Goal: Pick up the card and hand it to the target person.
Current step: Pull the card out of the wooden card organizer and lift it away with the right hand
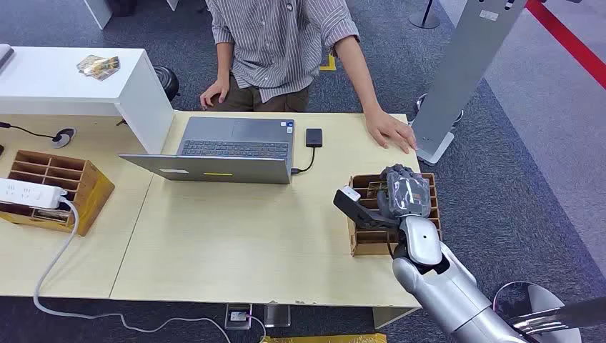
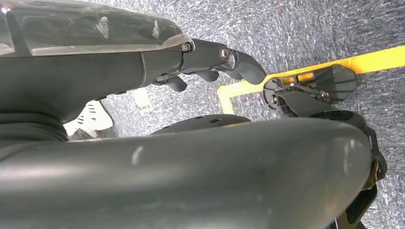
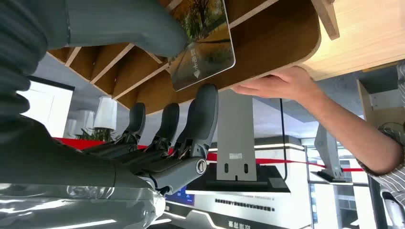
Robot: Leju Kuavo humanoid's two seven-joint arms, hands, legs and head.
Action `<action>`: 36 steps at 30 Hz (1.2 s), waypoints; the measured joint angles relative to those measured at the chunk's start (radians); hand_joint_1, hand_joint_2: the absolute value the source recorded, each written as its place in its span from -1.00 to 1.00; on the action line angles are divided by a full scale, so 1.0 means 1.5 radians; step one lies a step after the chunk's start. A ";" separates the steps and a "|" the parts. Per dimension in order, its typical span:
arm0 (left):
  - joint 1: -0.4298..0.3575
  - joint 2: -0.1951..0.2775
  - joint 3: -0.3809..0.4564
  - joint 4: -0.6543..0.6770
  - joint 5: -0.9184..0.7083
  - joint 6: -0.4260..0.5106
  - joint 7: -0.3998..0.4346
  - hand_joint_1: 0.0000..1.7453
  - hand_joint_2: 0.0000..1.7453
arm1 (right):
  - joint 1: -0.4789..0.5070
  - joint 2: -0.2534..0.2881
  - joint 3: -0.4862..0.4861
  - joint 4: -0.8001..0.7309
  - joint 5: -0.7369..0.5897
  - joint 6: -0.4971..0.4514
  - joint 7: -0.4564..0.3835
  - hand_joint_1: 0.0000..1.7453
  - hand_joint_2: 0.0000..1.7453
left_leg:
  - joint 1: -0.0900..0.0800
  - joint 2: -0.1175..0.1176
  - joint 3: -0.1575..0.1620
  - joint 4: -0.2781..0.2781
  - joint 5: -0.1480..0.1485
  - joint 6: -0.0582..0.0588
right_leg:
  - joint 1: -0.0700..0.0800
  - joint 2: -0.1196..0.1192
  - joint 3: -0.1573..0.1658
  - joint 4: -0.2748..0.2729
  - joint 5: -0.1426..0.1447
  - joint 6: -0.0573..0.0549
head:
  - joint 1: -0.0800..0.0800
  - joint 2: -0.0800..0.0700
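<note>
The card (image 3: pixel 203 45) is being pinched by the right hand (image 1: pixel 401 194) over the wooden organizer (image 1: pixel 371 241) on the surface (image 1: pixel 236 243). It should be lifted straight out, grip kept firm, then offered toward the person's hand (image 1: pixel 391 132).

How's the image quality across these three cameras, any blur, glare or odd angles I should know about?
Head view: even lighting, sharp, soft shadows under the laptop. Left wrist view: the robot's own dark body parts sit close and blurred, and the left hand is dim. Right wrist view: upside down, the right hand dark against bright background, and the card shows slight sheen.
</note>
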 joint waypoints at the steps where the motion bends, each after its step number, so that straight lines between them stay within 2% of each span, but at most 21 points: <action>1: 0.000 0.000 0.000 0.000 0.000 0.000 0.000 -1.00 -1.00 | 0.000 0.000 0.000 0.000 0.000 0.000 0.000 0.14 1.00 | 0.000 0.000 0.000 0.000 0.000 0.000 | 0.000 0.000 0.000 0.000 0.000 0.000 | 0.000 0.000; 15: 0.000 0.000 0.000 0.000 0.001 0.004 -0.001 -1.00 -1.00 | 0.003 0.001 -0.001 0.010 -0.005 -0.007 -0.006 0.30 1.00 | 0.000 0.000 0.000 0.000 0.000 0.000 | 0.000 0.000 0.000 0.000 0.000 0.000 | 0.000 0.000; 21: 0.000 0.000 0.000 0.000 0.002 0.006 -0.001 -1.00 -1.00 | 0.003 0.002 -0.002 0.015 -0.009 -0.015 -0.013 0.63 1.00 | 0.000 0.000 0.000 0.000 0.000 0.000 | 0.000 0.000 0.000 0.000 0.000 0.000 | 0.000 0.000; 25: 0.000 0.000 0.000 0.000 0.003 0.005 -0.002 -1.00 1.00 | 0.002 0.003 -0.003 0.018 -0.010 -0.018 -0.013 0.69 1.00 | 0.000 0.000 0.000 0.000 0.000 0.000 | 0.000 0.000 0.000 0.000 0.000 0.000 | 0.000 0.000; 36: 0.001 0.000 0.000 0.000 0.005 0.001 -0.006 -1.00 1.00 | 0.001 0.003 -0.003 0.020 -0.011 -0.018 -0.014 0.70 1.00 | 0.000 0.000 0.000 0.000 0.000 0.000 | 0.000 0.000 0.000 0.000 0.000 0.000 | 0.000 0.000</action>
